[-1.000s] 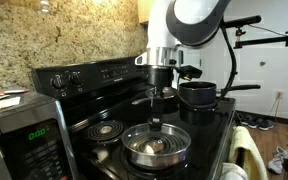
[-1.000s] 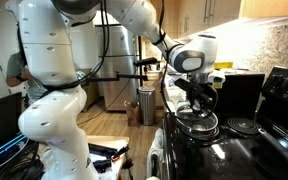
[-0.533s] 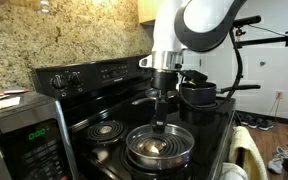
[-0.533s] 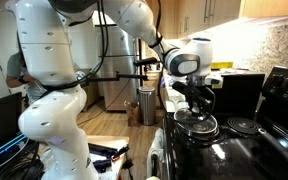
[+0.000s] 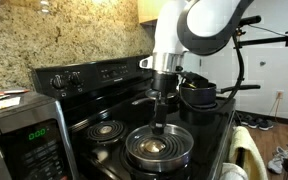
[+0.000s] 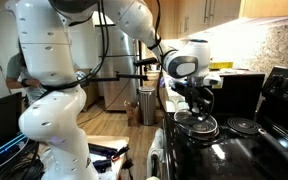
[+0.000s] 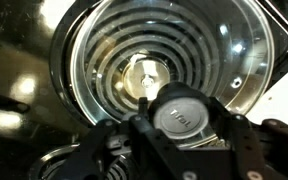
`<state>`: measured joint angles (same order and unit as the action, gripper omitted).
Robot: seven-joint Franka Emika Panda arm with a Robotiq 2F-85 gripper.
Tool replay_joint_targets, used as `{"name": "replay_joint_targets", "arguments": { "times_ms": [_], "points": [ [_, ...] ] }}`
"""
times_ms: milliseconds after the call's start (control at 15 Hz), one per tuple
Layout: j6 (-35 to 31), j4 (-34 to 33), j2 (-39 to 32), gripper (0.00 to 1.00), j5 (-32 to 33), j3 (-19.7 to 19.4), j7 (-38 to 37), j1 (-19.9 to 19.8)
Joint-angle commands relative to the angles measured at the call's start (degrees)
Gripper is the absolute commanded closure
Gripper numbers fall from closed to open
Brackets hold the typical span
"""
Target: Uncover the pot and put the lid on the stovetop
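Note:
The see-through lid (image 5: 160, 149) with a thin silvery rim lies low over the front coil burner of the black stovetop (image 5: 199, 128). It also shows in the other exterior view (image 6: 197, 124). In the wrist view the coil rings show through the lid's glass (image 7: 214, 45), and its round knob (image 7: 184, 112) sits between my fingers. My gripper (image 5: 159, 127) points straight down and is shut on the knob. The small black pot (image 5: 197, 95) stands uncovered on the back burner behind the arm.
A grey microwave (image 5: 24, 132) with a green display stands beside the stove. The raised knob panel (image 5: 84, 75) runs along the back under a granite wall. A bare coil burner (image 5: 106, 129) lies next to the lid. Another burner (image 6: 243, 126) shows further back.
The gripper has come down a little with the lid, which now sits lower over the front burner. The arm has shifted slightly sideways.

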<state>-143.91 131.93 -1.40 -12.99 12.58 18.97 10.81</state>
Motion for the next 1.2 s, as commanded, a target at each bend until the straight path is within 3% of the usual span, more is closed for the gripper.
{"name": "replay_joint_targets", "arguments": {
  "times_ms": [0, 267, 467, 533, 800, 1133],
  "points": [
    [-5.23, 3.25, -0.62, 0.66, 2.85, -0.13, -2.68, 0.47],
    [-7.26, 4.34, -1.05, 0.66, 7.06, -0.34, -6.04, 0.61],
    [-6.51, 4.07, -0.94, 0.66, 6.61, -0.22, -6.03, 0.7],
    [-6.1, 3.91, -0.91, 0.16, 6.45, -0.23, -6.09, 0.68],
    [-1.9, 3.14, -0.45, 0.01, 5.43, -0.46, -6.68, 0.53],
    [4.72, 0.55, 1.72, 0.0, -0.9, -0.4, -3.66, 0.27]
  ]
}}
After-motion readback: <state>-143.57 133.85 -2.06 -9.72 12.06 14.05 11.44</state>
